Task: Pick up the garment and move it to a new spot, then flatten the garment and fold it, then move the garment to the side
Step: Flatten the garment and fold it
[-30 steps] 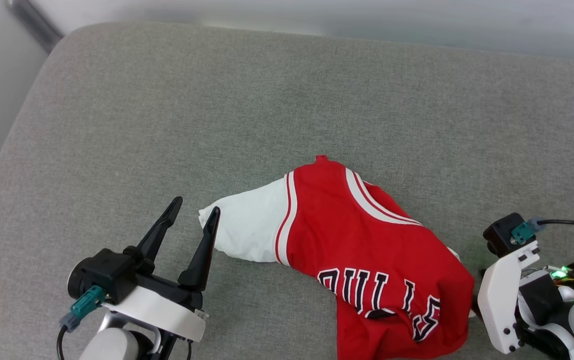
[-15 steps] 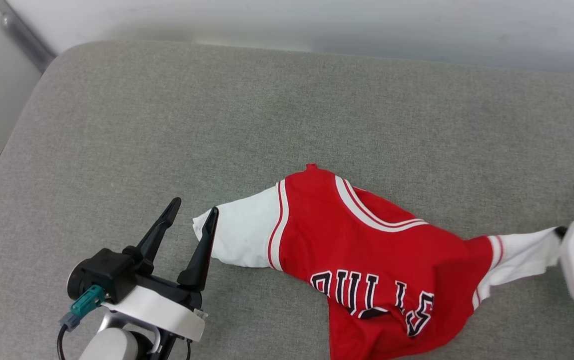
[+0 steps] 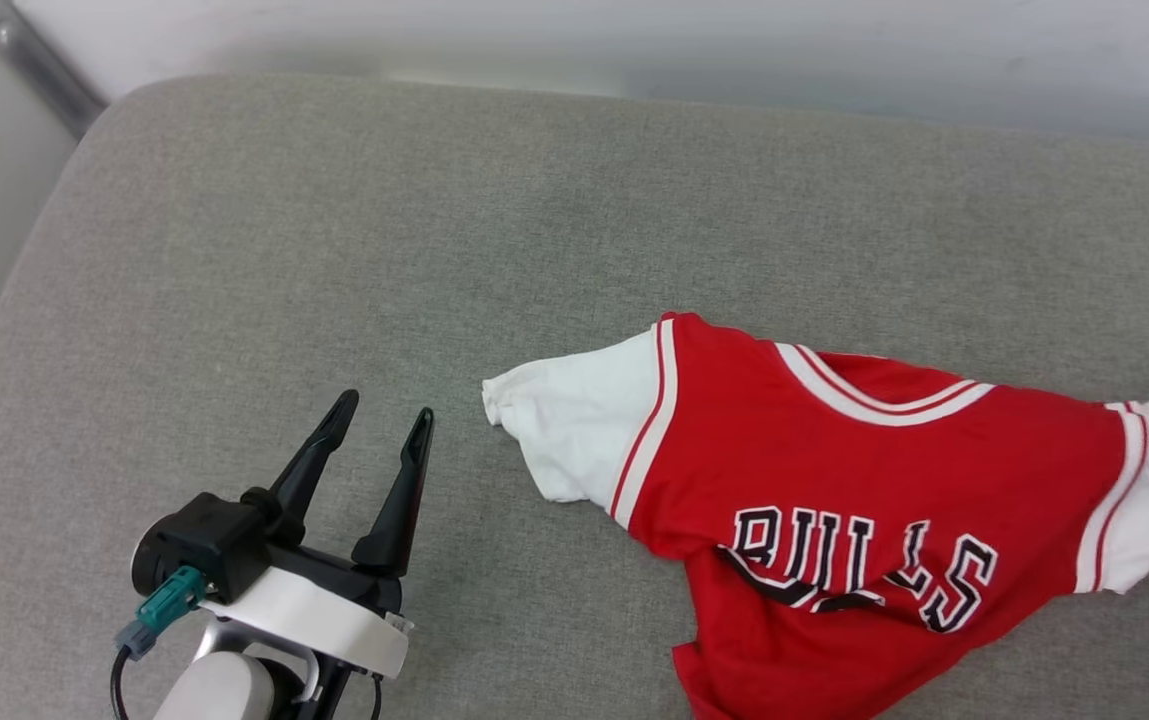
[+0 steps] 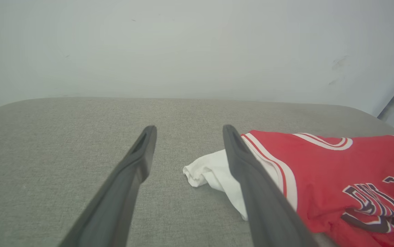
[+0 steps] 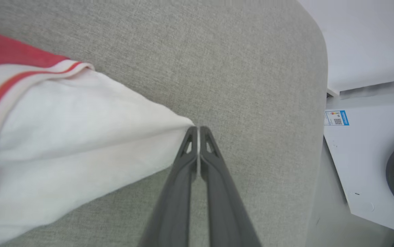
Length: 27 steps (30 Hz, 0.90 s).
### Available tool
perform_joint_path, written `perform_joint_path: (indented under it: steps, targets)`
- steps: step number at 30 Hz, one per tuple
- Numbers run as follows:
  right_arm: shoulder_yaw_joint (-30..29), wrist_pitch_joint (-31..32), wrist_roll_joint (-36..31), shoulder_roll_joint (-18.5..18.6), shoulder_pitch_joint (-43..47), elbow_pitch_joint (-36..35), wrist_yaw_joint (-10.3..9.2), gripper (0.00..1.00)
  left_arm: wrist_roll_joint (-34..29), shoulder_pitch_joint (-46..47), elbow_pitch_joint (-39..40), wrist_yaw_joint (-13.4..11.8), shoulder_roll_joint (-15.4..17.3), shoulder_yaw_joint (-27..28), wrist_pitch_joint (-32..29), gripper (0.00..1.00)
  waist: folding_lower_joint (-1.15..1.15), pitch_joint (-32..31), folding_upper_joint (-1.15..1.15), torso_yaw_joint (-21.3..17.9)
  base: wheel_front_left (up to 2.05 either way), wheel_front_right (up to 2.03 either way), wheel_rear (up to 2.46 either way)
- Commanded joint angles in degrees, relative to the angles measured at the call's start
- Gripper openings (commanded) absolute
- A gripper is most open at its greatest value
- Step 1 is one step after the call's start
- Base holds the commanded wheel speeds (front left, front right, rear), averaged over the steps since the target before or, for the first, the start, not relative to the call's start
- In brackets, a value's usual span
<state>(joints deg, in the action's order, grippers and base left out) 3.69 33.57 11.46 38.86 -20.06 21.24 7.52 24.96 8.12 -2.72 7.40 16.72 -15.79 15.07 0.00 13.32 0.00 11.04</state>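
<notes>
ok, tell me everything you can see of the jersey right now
The jersey is red soft fabric with white short sleeves, red-and-white striped trim and black white-outlined BULLS lettering. It lies front up, rumpled, on the grey cushion. The right pincer is shut on the tip of one white sleeve, drawn taut; the open left pincer is near the other sleeve, apart from it.

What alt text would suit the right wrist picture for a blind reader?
Two long dark fingers, pressed together, pinch the tip of a white short sleeve of a red jersey shirt, stretched over a grey fabric cushion. A white machine with a blue label stands beyond the cushion's edge.
</notes>
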Motion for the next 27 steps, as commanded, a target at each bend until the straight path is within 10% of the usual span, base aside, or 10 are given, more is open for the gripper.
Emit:
perform_joint_path:
  steps: [1, 13, 27]
  targets:
    - [0.28, -2.13, 0.10, -1.39, -1.14, 0.99, -0.06, 1.00, -0.07, -0.27, -0.14, 0.05, -0.13, 0.20, 0.15, 1.00, 0.00, -0.65, 0.00, -0.63, 0.00, 0.00, 0.00]
    - [0.68, -20.57, 3.03, -7.52, 2.14, -8.50, -0.05, 1.00, -0.07, -2.90, 0.28, 0.05, 0.56, 2.82, 0.14, 1.00, 0.00, -5.89, 0.00, -6.39, 0.00, 0.00, 0.00]
    - [-8.53, -43.02, 1.27, -26.48, 15.38, -23.41, -0.05, 1.00, 2.85, -0.24, -1.29, 0.06, 4.34, 1.46, -1.79, 1.00, 0.00, -5.94, 0.00, -12.49, 0.00, 0.00, 0.00]
